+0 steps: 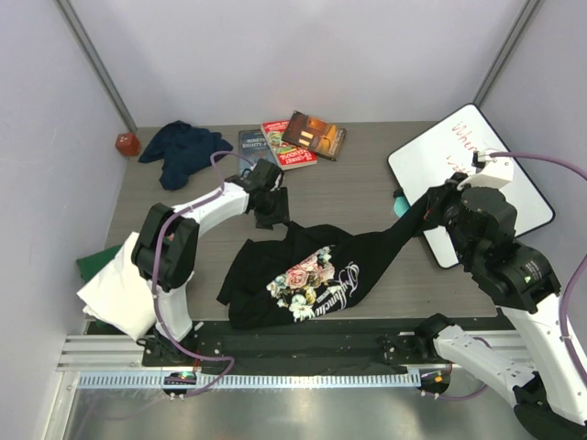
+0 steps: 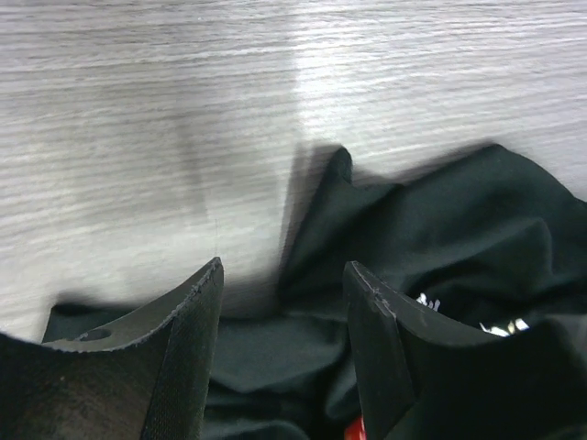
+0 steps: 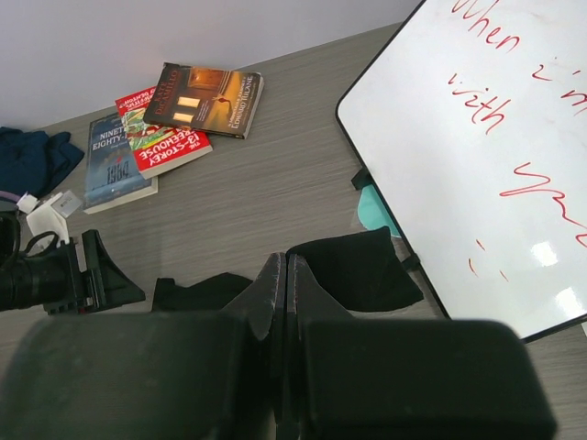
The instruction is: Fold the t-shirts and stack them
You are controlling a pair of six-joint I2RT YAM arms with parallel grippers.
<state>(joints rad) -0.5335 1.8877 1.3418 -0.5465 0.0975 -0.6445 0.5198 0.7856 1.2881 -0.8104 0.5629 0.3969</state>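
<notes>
Four shirts are on the table (image 1: 367, 183). The black shirt (image 1: 303, 275) lies crumpled in the middle, close to the near edge, with its rose print and white lettering facing up. One part of it is drawn out in a taut band toward the right and far side, ending at the right gripper (image 1: 426, 209). In the right wrist view that gripper's fingers (image 3: 275, 293) are pressed together with black cloth pinched between them, and a flap of it shows on either side.

The left gripper (image 1: 271, 215) is at the far left edge of the black shirt. Its fingers (image 2: 188, 348) are spread, with rumpled black cloth below and between them and not clamped. Bare table lies just beyond.

The navy shirt (image 1: 183, 151) sits bunched at the far left, well apart from the black one. The white shirt (image 1: 115, 289) lies folded at the near left edge, on top of the green shirt (image 1: 90, 264), which pokes out on its far left side.

Three books (image 1: 293, 142) overlap at the far middle. A whiteboard (image 1: 477, 174) with red writing lies at the right, just beside the right gripper.
</notes>
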